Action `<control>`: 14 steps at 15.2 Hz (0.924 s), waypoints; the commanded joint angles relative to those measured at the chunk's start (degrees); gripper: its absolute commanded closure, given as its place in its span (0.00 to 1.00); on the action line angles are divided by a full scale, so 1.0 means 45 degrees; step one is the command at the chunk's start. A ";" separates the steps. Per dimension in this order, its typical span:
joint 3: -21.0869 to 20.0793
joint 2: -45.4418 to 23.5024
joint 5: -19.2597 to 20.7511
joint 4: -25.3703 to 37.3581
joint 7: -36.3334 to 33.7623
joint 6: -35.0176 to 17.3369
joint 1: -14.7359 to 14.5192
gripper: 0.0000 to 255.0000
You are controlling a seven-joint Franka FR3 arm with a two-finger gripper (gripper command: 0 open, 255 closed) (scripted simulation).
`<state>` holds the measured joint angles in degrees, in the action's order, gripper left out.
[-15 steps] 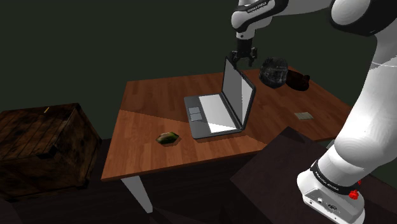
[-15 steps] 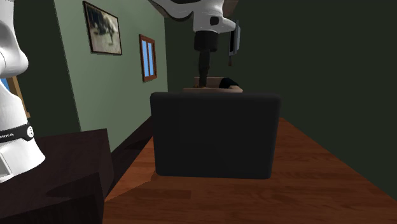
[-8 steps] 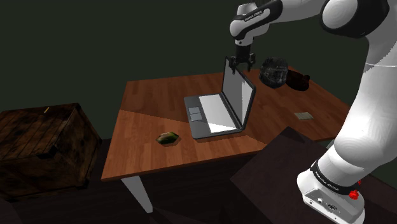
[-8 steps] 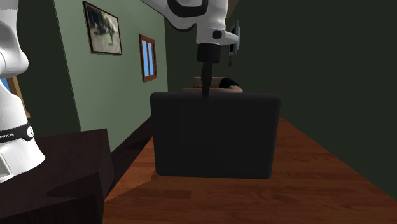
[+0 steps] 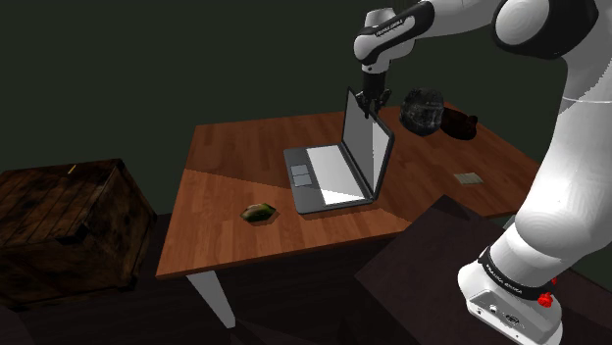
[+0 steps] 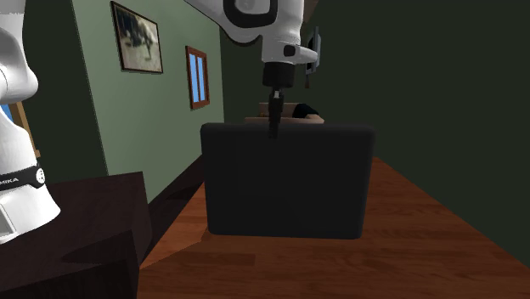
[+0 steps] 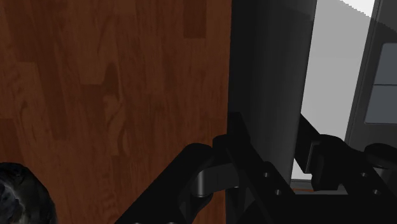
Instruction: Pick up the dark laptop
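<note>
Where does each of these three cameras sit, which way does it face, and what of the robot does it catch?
Shoulder view: beside and slightly behind the stand, looking down over the table; the white arm reaches to the open laptop.
Second exterior view: low by the stand, facing the back of the laptop's lid; arm base at its left, gripper above.
Wrist view: on the hand, looking down along the gripper; its black fingers clasp the lid.
Shared: all show the gripper at the lid's top edge.
</note>
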<state>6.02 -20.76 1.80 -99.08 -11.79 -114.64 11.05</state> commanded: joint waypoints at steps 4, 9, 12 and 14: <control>0.0006 -0.0025 0.0007 0.0039 -0.0003 0.0032 0.0004 1.00; 0.0017 0.0274 0.0026 0.0485 0.0020 0.0774 -0.0006 1.00; 0.0021 0.0425 0.0035 0.0790 0.0036 0.1230 -0.0010 1.00; 0.0024 0.0513 0.0040 0.1011 0.0047 0.1538 -0.0012 1.00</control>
<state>6.10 -18.89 1.92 -94.95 -11.53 -108.46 11.02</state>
